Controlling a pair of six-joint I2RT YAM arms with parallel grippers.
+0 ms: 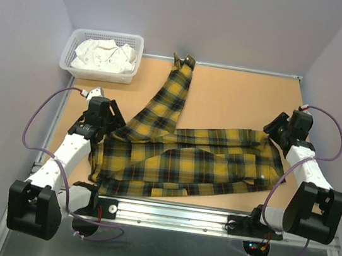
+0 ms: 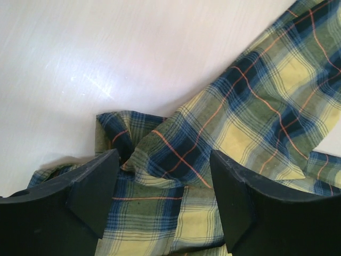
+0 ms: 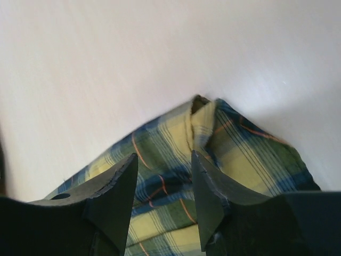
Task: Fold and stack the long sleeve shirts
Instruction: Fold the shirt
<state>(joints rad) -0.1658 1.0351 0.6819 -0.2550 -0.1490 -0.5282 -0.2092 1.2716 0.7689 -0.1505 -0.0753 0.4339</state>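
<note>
- Yellow plaid flannel shirt [image 1: 204, 164] lies on the tabletop [image 1: 239, 99], centre to near side, bunched into a long band running left to right.
- One sleeve [image 1: 172, 96] stretches away from the band to the far edge, with the cuff at the tabletop's far border.
- Left end effector [image 1: 105, 119] is at the shirt's left end, low over the cloth. Its fingers [image 2: 96, 186] stand wide apart. Plaid fabric lies under and between them, nothing pinched.
- Right end effector [image 1: 279, 127] is at the shirt's right far corner. Its fingers [image 3: 120, 186] are apart at a medium gap. A folded corner of the shirt lies just beyond the tips and the cloth shows through the gap, not clamped.
- White plastic basket [image 1: 108, 33] sits on the far left corner of the tabletop, with crumpled white cloth [image 1: 105, 55] inside.
- Metal rail [image 1: 178, 215] runs along the near edge, and the shirt's near hem is just beside it.
</note>
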